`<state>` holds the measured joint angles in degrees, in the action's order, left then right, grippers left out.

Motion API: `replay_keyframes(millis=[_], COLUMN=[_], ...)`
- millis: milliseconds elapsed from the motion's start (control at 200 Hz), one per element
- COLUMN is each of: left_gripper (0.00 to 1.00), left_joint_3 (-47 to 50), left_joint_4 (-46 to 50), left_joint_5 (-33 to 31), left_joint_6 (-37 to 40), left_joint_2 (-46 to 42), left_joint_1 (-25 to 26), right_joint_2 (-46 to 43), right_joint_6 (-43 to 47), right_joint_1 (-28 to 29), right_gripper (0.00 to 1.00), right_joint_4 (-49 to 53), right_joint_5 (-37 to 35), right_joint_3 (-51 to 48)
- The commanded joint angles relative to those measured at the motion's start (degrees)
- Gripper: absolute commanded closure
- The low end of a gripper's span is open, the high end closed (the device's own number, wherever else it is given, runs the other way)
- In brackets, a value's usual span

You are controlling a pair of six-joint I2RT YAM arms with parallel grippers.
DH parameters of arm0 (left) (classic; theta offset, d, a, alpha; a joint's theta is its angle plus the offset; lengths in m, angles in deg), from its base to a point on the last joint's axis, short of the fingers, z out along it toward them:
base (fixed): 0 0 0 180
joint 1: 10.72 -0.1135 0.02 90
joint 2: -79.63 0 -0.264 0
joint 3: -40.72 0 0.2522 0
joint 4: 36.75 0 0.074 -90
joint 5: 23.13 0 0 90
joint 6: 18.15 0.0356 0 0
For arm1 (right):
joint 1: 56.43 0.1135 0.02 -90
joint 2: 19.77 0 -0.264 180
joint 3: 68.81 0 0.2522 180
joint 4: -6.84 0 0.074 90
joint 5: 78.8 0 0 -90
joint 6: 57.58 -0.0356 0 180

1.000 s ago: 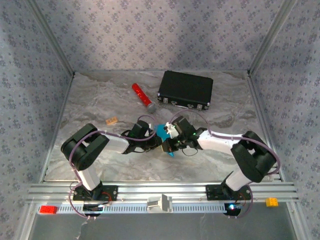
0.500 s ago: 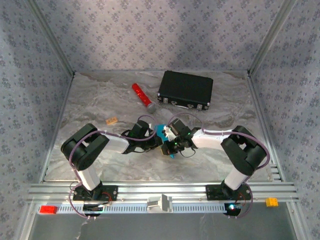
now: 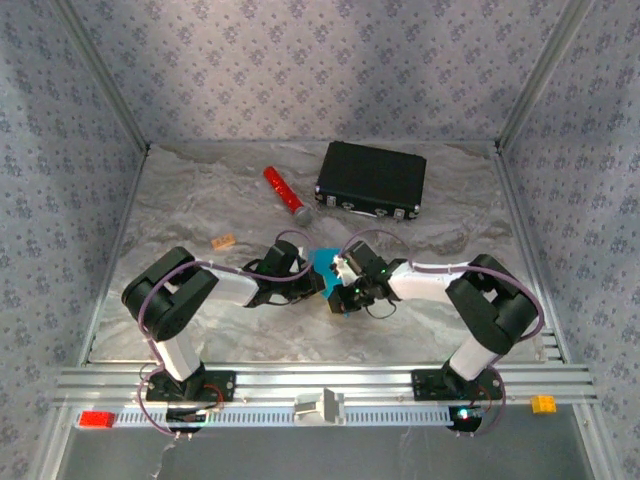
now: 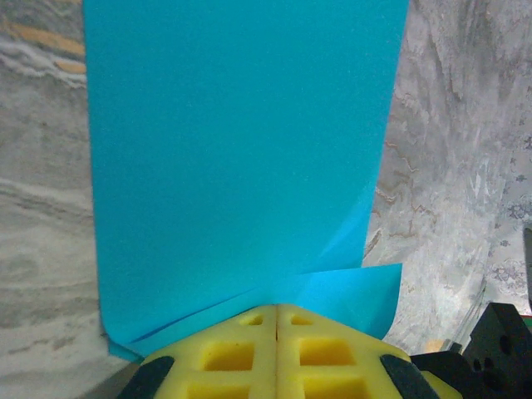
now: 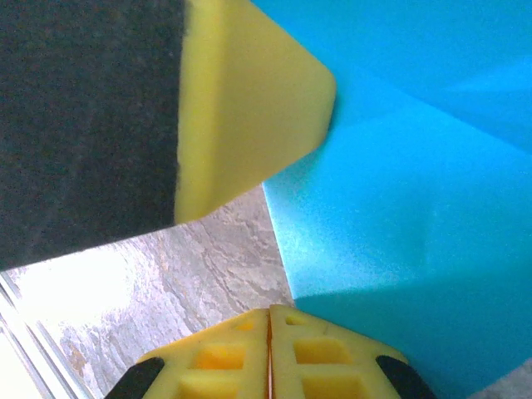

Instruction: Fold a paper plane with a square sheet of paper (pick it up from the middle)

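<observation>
Top cam: paper (image 3: 322, 258) mostly under L arm (image 3: 280, 272) + R arm (image 3: 372, 280), folds unreadable. L cam: paper runs off top, L fingers (image 4: 229, 357) cut at bottom. R cam: paper off top+right; yellow/black block (image 5: 241, 91) blurred, cut top-left. Tan bit (image 3: 224, 241) too small to ID.

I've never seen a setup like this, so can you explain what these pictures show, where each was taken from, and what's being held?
Two robot arms are bolted to a marble-look table. One picture looks down from above; the other two come from cameras on each wrist. On the table lie a black case, a red cylinder and a small tan block. The left gripper, shut, pinches a partly folded blue sheet of paper. The right gripper is shut too, at the paper's edge; whether it grips is unclear.
</observation>
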<state>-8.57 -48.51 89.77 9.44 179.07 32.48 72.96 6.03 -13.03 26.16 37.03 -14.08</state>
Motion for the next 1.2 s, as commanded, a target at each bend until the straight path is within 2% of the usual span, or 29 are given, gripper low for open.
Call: replay_keyframes(millis=[0,300,730,964,1199], left_gripper=[0.94,0.95,0.95,0.95,0.95], left_joint_3=[-0.24,-0.24,0.08,0.04,0.12], left_joint_4=[4.54,5.69,5.40,5.56,5.13], left_joint_5=[-2.13,-2.59,-2.72,-2.75,-3.02], left_joint_6=[1.32,1.33,1.15,1.29,1.49], left_joint_2=[2.21,2.61,2.51,1.39,1.45], left_joint_1=[0.83,0.75,0.81,0.78,0.87], right_joint_2=[-1.46,-4.10,-12.35,-20.86,-16.07], right_joint_6=[-1.47,-2.47,-5.31,-4.90,-5.30], right_joint_1=[-0.30,-0.59,-1.53,-2.09,-2.58], right_gripper=[0.90,0.89,0.89,0.89,0.89], right_joint_4=[0.79,0.10,-0.32,2.25,1.15], right_joint_5=[-0.03,0.30,-0.59,1.17,1.14], right_joint_3=[-2.30,-5.81,-13.70,-10.55,-5.83])
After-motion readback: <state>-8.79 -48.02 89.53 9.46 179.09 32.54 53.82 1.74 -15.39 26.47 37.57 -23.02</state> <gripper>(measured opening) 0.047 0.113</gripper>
